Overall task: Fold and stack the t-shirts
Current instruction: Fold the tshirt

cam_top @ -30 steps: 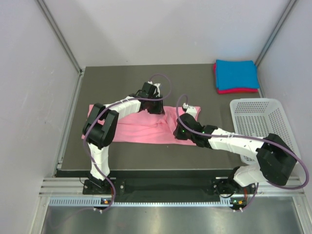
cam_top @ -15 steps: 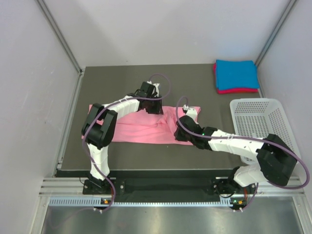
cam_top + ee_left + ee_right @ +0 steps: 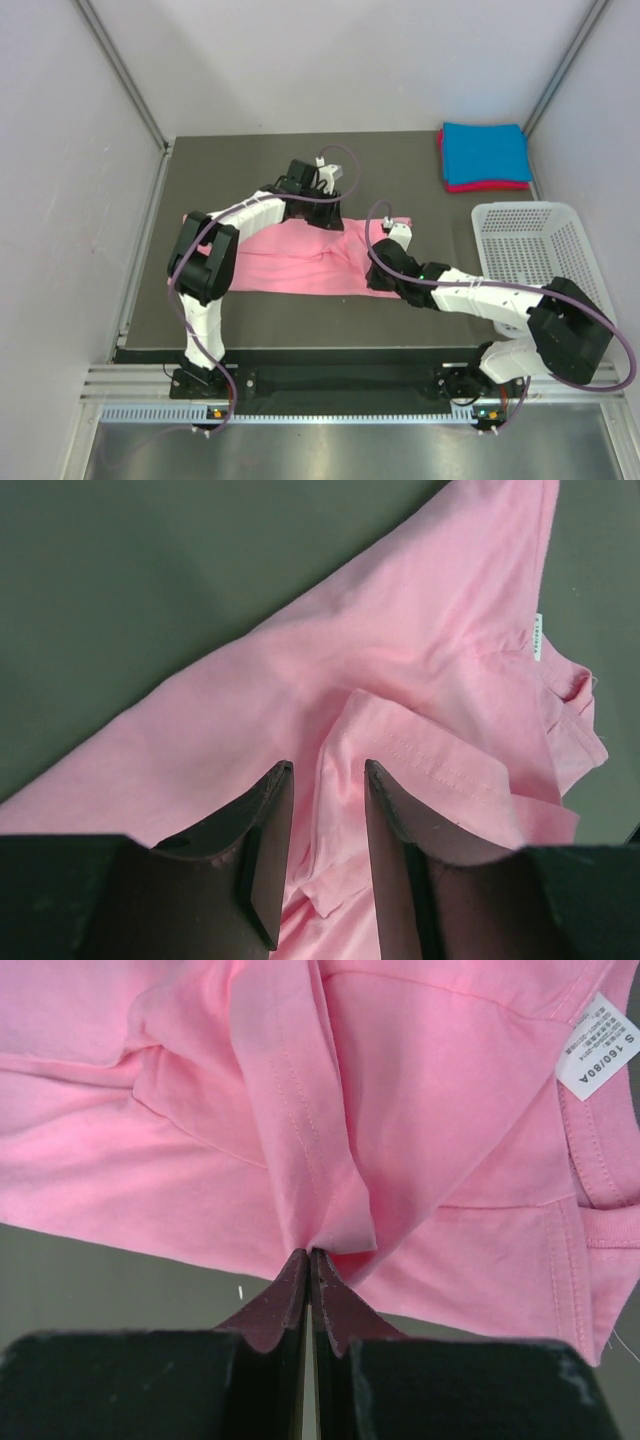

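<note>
A light pink t-shirt [image 3: 290,262] lies spread and rumpled across the middle of the dark table. My left gripper [image 3: 322,213] hovers over its far edge; in the left wrist view its jaws [image 3: 327,770] stand open, with loose pink folds [image 3: 430,680] beneath them and nothing pinched. My right gripper [image 3: 375,275] is at the shirt's right part, shut on a raised fold of pink cloth [image 3: 320,1190] in the right wrist view, its tips [image 3: 310,1253] pressed together. A folded bright blue t-shirt [image 3: 485,150] rests on a folded magenta-red one [image 3: 488,186] at the back right corner.
A white mesh basket [image 3: 530,250] stands at the right edge, close to the right arm. Grey walls close in the table on three sides. A size label [image 3: 603,1045] shows by the pink shirt's collar.
My left gripper's jaws have spread apart and it has risen slightly over the cloth. My right gripper edged right, still pinching the pink fold.
</note>
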### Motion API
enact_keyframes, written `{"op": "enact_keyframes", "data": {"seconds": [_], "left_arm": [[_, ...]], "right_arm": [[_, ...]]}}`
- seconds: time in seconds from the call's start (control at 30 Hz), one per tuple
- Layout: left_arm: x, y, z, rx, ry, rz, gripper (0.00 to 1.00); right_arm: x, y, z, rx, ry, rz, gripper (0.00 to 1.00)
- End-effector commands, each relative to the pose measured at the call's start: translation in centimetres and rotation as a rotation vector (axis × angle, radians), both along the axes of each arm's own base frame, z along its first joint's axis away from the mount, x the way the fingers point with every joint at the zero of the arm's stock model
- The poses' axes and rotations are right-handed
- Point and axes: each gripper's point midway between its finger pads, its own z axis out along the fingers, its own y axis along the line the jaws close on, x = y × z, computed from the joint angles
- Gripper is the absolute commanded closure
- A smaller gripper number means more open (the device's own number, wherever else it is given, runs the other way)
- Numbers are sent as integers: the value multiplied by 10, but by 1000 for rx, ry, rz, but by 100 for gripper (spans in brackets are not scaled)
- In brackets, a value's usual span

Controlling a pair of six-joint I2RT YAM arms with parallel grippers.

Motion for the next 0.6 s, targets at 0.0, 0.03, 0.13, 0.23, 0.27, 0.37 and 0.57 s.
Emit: {"op": "enact_keyframes", "data": {"seconds": [0.0,0.03,0.13,0.23,0.27,0.37,0.57], "left_arm": [[3,-18,11,-70,-42,-121,60],[3,-21,12,-85,-42,-133,59],[2,-26,6,-99,-20,-162,57],[4,-28,-3,-93,-3,-176,56],[5,-28,-4,-89,-4,-174,56],[8,-29,-9,-85,-2,-179,55],[9,-37,-15,-108,4,-202,56]], "right_arm": [[12,2,18,45,-59,-3,100],[12,3,18,50,-58,-2,100],[12,4,15,53,-49,6,100],[12,5,13,54,-44,8,100],[12,4,13,53,-45,5,100],[12,5,12,53,-43,8,100],[12,5,11,52,-40,7,100]]}}
